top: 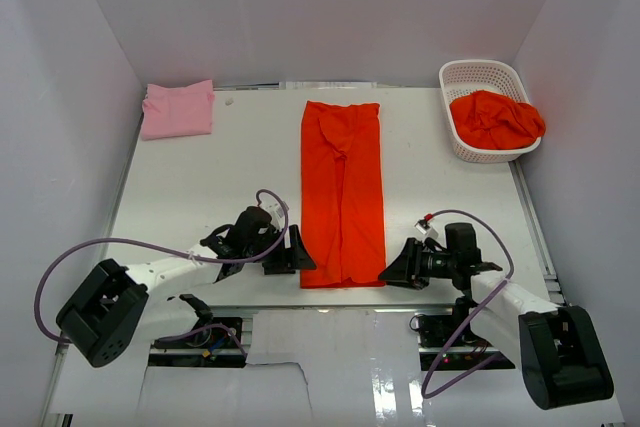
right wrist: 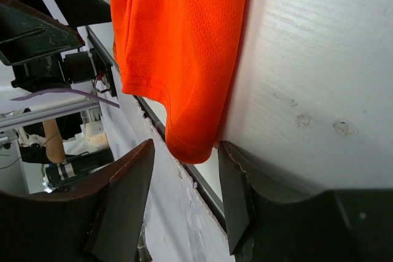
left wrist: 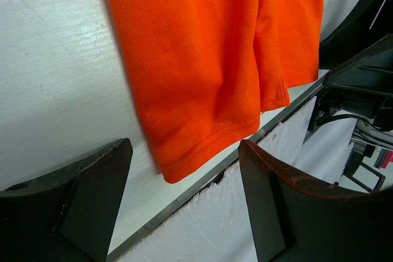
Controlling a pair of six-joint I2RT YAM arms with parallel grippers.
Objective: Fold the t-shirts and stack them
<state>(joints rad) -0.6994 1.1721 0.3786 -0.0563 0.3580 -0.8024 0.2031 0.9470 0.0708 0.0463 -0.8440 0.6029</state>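
Note:
An orange-red t-shirt lies folded into a long narrow strip down the middle of the table. My left gripper is open at its near left corner, which shows in the left wrist view. My right gripper is part open at its near right corner, which shows in the right wrist view. Neither holds cloth. A folded light pink t-shirt lies at the far left. More orange-red t-shirts are bunched in the basket.
A white lattice basket stands at the far right corner. The table's near edge with a metal rail runs just under the strip's near end. White walls enclose the table on three sides.

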